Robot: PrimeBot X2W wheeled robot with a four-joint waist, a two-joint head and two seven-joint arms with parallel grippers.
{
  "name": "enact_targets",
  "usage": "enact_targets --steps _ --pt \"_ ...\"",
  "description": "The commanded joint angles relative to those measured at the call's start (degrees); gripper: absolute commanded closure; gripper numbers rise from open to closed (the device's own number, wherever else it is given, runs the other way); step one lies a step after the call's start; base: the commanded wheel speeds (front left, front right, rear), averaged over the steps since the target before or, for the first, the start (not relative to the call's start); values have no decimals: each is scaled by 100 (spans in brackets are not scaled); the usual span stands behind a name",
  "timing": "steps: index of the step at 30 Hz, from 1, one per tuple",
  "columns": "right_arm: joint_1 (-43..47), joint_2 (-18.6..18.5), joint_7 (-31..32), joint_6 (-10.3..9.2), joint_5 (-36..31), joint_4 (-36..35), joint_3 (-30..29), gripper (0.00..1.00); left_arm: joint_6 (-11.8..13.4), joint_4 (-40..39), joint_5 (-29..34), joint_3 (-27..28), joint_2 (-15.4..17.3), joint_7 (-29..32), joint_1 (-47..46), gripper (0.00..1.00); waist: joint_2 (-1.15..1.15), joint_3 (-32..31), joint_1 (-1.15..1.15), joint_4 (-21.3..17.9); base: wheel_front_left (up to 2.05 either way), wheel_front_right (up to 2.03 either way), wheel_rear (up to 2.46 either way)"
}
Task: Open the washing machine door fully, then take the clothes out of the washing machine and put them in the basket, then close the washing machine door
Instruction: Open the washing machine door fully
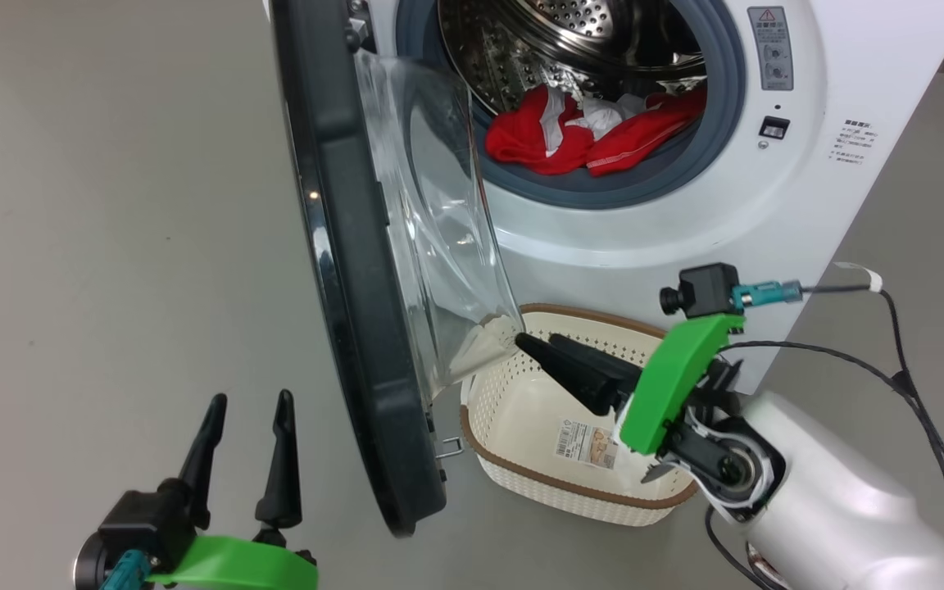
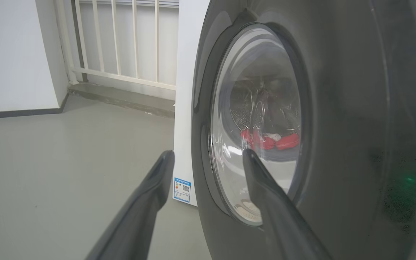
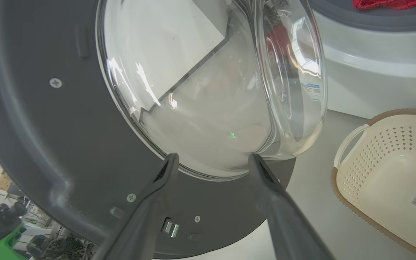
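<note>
The washing machine (image 1: 767,205) stands with its door (image 1: 349,270) swung out, seen edge-on, its glass bowl facing the drum. Red and white clothes (image 1: 595,135) lie at the drum's front lip. On the floor below the opening sits the basket (image 1: 570,483), with nothing in it. My right gripper (image 1: 537,338) is open over the basket, its tips right at the bottom of the glass bowl; in the right wrist view this gripper (image 3: 213,157) holds nothing against the door's inner face (image 3: 49,126). My left gripper (image 1: 251,397) is open, outside the door (image 2: 338,126).
Grey floor spreads to the left of the door. A white railing (image 2: 121,39) and a low step (image 2: 121,97) run behind the machine. Black cables (image 1: 914,385) hang by my right forearm. The basket's handle (image 3: 349,144) lies close under the door.
</note>
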Motion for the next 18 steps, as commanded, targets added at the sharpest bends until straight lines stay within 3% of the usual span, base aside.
enact_targets --steps 1,7,18 --pt "48 -12 -201 22 -194 -144 71 0 30 -154 -23 181 100 -40 -67 0 0 -7 0 -15 0 0 0" --pt "33 -177 -1239 22 -1157 110 326 0 70 -221 -22 185 114 -51 -26 0 0 -22 0 -80 0 0 0" --pt "-5 -95 -2639 22 -2500 926 500 0 102 -241 -39 172 168 -59 49 0 0 -153 0 -164 0 0 0"
